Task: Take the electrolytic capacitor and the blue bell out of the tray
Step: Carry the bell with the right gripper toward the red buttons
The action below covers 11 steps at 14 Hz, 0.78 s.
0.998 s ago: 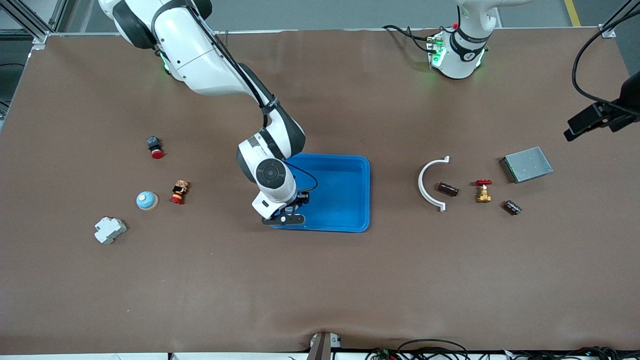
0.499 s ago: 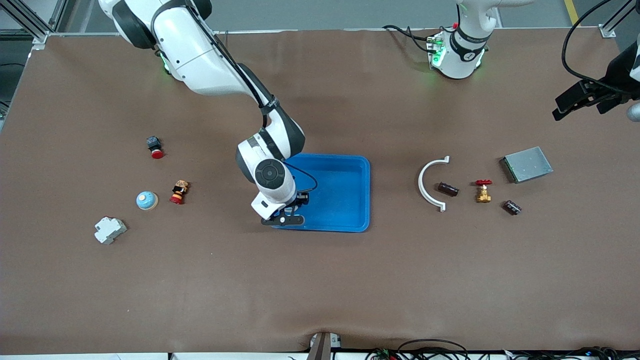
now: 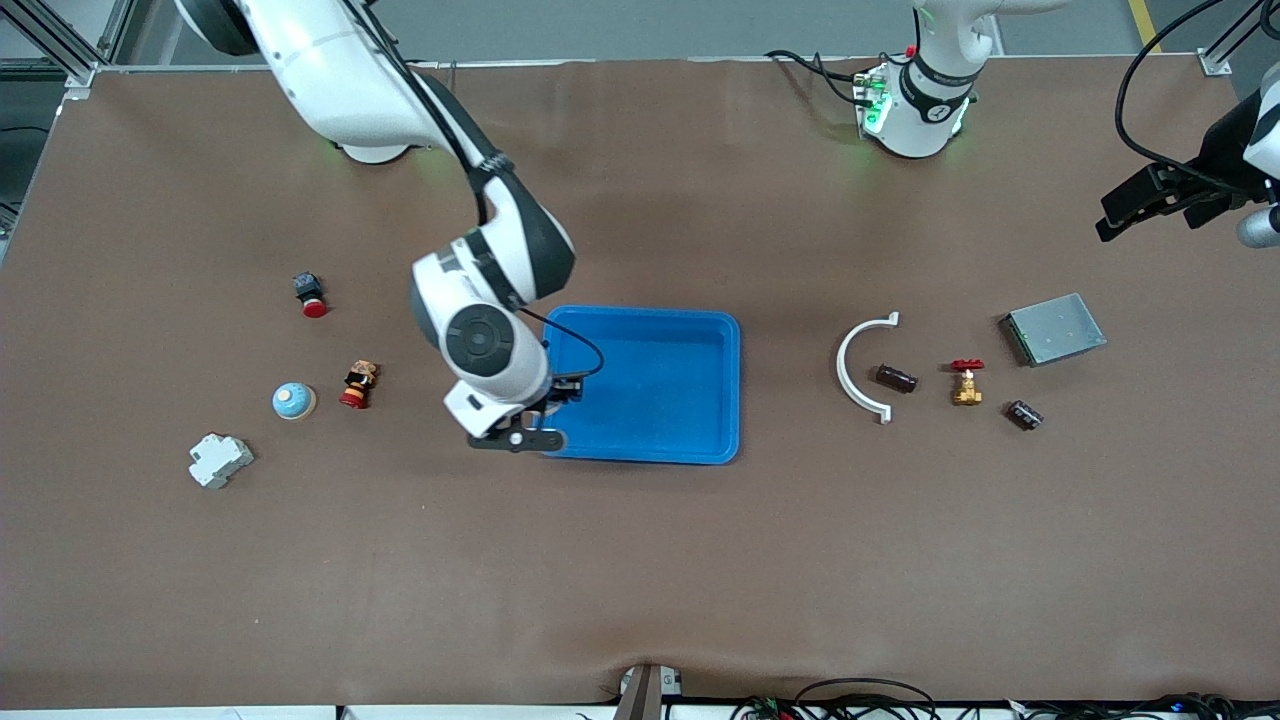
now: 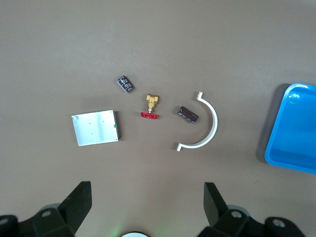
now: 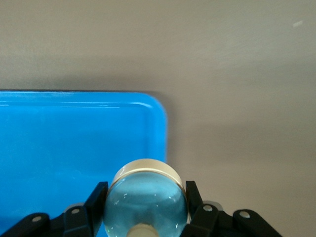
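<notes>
R gripper (image 5: 144,217) clamped on pale-blue domed bell w/ cream base (image 5: 145,197), up over corner of shallow blue plastic tray (image 3: 690,345) toward R arm's end. Second, like bell (image 3: 294,401) sits on brown table (image 3: 640,560), well apart toward R arm's end. L gripper (image 4: 148,205) up high, fingers (image 4: 79,202) spread wide, empty. Under it: dark cylindrical capacitor (image 4: 188,114) inside white plastic half-ring (image 4: 202,126), brass valve w/ red handle (image 4: 150,106) beside.
</notes>
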Available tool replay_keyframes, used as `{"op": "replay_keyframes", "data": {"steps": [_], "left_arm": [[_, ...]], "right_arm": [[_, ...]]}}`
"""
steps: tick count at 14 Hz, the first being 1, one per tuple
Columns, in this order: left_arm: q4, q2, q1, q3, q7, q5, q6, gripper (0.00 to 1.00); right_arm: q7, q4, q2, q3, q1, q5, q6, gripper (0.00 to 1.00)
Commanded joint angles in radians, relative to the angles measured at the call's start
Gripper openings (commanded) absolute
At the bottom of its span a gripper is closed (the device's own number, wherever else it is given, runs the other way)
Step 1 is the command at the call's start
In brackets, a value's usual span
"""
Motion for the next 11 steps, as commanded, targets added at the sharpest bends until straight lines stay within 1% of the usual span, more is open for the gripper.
{"op": "replay_keyframes", "data": {"steps": [1,3,5,8,11], "left_arm": [[0.0,0.002,-0.003,-0.012,0.011,-0.014,-0.011,1.0],[0.0,0.012,-0.003,-0.019,0.012,-0.009,-0.011,1.0],[0.0,0.014,-0.003,-0.026,0.011,-0.005,-0.013,1.0],[0.015,0.019,-0.003,-0.026,0.008,-0.003,-0.034,1.0],[0.023,0.043,-0.006,-0.032,0.002,0.009,-0.034,1.0]], "right_arm": [[-0.125,-0.067,-0.106,0.011,-0.087,0.006,-0.059,0.14],[-0.223,-0.151,-0.178,0.009,-0.136,-0.001,-0.049,0.14],[-0.321,-0.2,-0.212,0.009,-0.196,-0.012,-0.042,0.14],[-0.476,-0.236,-0.214,0.009,-0.283,-0.012,-0.023,0.15],[-0.585,-0.319,-0.207,0.009,-0.334,-0.014,0.112,0.15]]}}
